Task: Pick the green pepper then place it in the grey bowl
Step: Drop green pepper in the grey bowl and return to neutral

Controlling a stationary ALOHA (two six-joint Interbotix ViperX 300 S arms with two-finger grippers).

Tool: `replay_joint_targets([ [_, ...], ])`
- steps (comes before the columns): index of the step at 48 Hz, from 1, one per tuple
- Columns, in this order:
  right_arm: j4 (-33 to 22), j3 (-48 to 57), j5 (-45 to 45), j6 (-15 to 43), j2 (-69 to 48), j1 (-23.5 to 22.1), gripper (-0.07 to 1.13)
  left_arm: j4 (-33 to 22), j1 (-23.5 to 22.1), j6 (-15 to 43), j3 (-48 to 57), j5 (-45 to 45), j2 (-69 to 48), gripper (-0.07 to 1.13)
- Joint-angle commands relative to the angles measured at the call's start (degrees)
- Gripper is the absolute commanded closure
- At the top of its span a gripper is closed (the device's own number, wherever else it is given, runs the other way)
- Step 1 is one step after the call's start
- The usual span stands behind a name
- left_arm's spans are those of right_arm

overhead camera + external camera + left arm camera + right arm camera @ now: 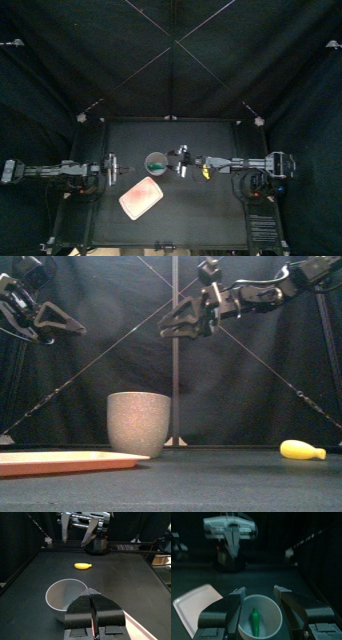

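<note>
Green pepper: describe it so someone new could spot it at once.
On the black table, beside the pink tray, stands a tall grey speckled cup. The green pepper lies inside it: small, slim, and green, unlike the yellow toy out on the table.

There are no words, numbers or signs to read in any of the views.
</note>
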Motion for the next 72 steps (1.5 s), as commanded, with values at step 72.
replay_joint_targets([
  [72,5.89,16.00,-13.62,-0.18,-6.77,4.13,0.19,5.01,4.39,0.00,0.00,-5.36,0.00,0.97],
])
